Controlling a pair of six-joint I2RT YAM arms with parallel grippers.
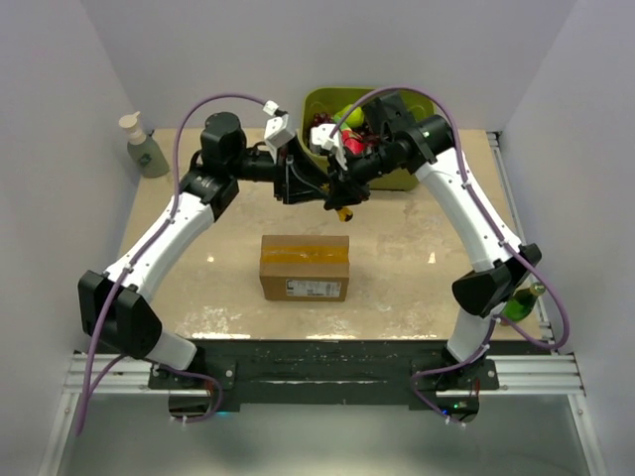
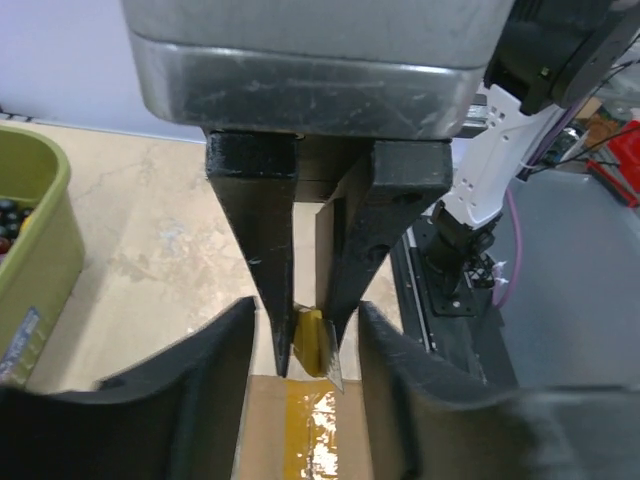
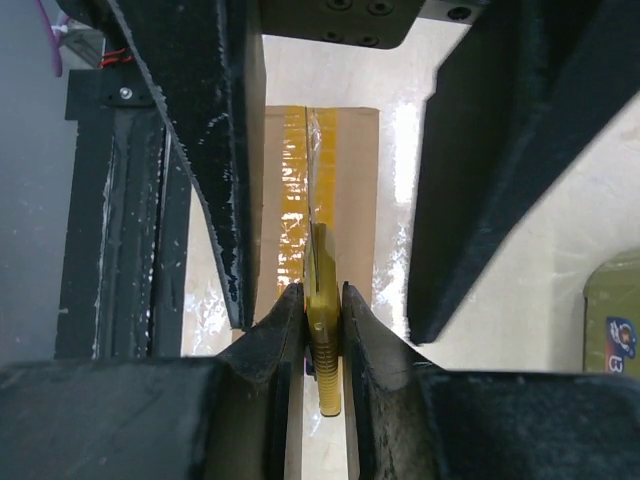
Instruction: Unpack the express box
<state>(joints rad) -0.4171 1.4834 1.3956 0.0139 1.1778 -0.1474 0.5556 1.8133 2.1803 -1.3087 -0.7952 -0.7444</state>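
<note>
The express box [image 1: 304,266] is a brown carton with yellowish tape along its top seam, lying shut at the table's middle. Above its far side both grippers meet. My right gripper [image 3: 322,290] is shut on a yellow utility knife [image 3: 323,345], whose blade points down over the taped seam [image 3: 300,170]. In the left wrist view the knife [image 2: 312,345] hangs above the box [image 2: 262,430]. My left gripper [image 2: 305,308] stands open, its wide fingers [image 2: 215,370] flanking the right gripper's fingertips [image 2: 262,250] and not touching the knife.
A green bin [image 1: 316,99] with fruit stands at the back, just behind the two wrists. A soap bottle [image 1: 144,147] is at the back left. A green bottle [image 1: 523,300] stands by the right arm's base.
</note>
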